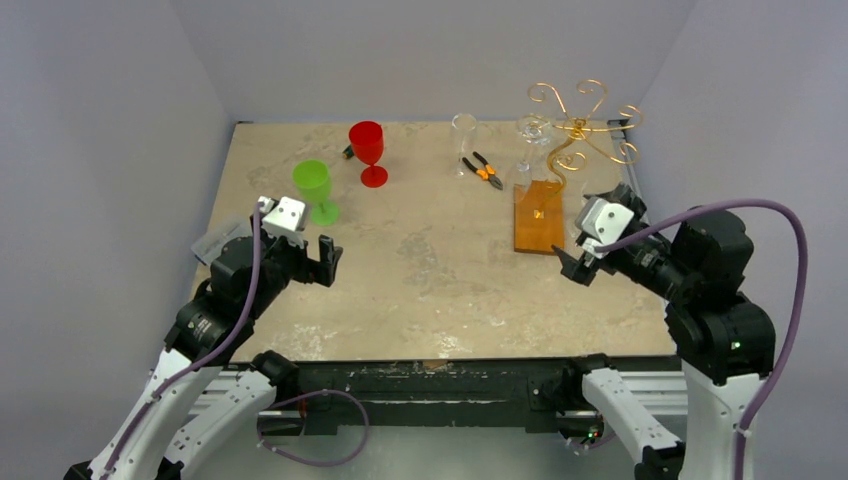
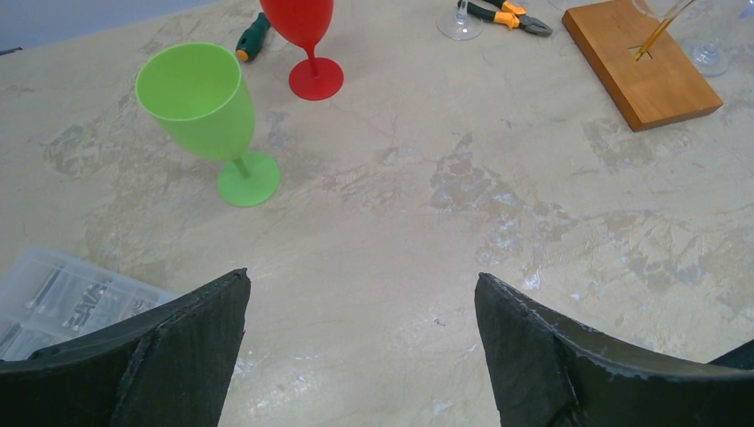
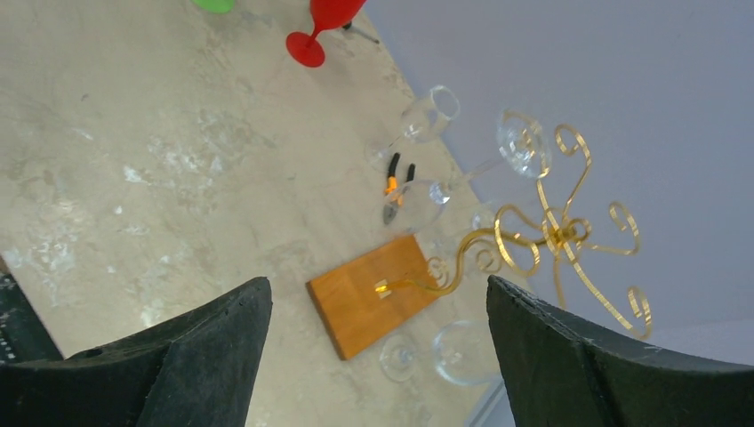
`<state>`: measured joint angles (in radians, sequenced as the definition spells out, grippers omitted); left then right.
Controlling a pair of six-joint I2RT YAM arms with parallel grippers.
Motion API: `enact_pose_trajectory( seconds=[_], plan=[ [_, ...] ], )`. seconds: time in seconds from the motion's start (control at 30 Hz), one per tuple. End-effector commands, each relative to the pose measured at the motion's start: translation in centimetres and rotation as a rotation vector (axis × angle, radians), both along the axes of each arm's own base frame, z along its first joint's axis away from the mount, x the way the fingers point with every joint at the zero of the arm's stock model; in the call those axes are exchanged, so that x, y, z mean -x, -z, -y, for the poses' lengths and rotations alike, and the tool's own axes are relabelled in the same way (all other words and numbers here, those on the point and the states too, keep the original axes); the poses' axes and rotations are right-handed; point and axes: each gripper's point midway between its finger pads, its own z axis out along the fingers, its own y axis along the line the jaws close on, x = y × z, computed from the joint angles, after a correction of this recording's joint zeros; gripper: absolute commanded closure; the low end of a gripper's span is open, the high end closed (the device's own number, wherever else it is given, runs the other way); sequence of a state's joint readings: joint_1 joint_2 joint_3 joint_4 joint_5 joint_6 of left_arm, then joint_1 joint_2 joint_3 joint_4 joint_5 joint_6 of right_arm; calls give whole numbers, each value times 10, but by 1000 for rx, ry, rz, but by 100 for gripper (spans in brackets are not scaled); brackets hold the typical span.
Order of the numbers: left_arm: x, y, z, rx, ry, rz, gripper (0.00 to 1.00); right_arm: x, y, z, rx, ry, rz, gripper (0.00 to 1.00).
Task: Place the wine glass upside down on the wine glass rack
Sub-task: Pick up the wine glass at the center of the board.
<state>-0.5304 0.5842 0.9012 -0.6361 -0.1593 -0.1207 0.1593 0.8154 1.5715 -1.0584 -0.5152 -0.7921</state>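
The wine glass rack (image 1: 580, 125) is gold wire with curled arms on an orange-brown wooden base (image 1: 539, 218), at the back right. A clear wine glass (image 3: 462, 351) rests on the table just right of the base, its foot (image 3: 398, 358) beside the bowl. My right gripper (image 3: 378, 280) hovers over it, open and empty, and sits beside the base in the top view (image 1: 575, 262). Another clear wine glass (image 1: 531, 135) is at the rack's left arm; I cannot tell whether it hangs or stands. My left gripper (image 2: 362, 276) is open above bare table at the left (image 1: 325, 255).
A tall clear glass (image 1: 464, 140) and orange-handled pliers (image 1: 487, 170) lie left of the rack. A red goblet (image 1: 368, 150) and a green goblet (image 1: 314, 187) stand at the back left, with a screwdriver (image 2: 252, 37) behind them. A clear plastic box (image 2: 62, 298) is near my left arm.
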Motion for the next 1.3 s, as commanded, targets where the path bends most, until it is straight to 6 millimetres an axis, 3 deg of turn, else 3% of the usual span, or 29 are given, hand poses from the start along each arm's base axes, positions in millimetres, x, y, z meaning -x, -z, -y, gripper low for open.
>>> enact_pose_trajectory(
  seconds=[0.0,0.27,0.5,0.6,0.9,1.27],
  plan=[
    [-2,-10,2,35,1,35,7,7,26,-1,-122,40,-95,13],
    [1,-12,4,47,18,40,7,17,82,12,-263,187,-213,13],
    [0,-10,6,48,24,34,7,9,104,14,-444,290,-319,11],
    [0,-10,5,45,17,34,7,3,110,13,-525,321,-355,11],
    [0,-10,4,43,15,35,7,-13,96,26,-721,474,-387,11],
    [0,-10,5,44,20,36,7,-29,131,54,-992,772,-537,13]
  ],
)
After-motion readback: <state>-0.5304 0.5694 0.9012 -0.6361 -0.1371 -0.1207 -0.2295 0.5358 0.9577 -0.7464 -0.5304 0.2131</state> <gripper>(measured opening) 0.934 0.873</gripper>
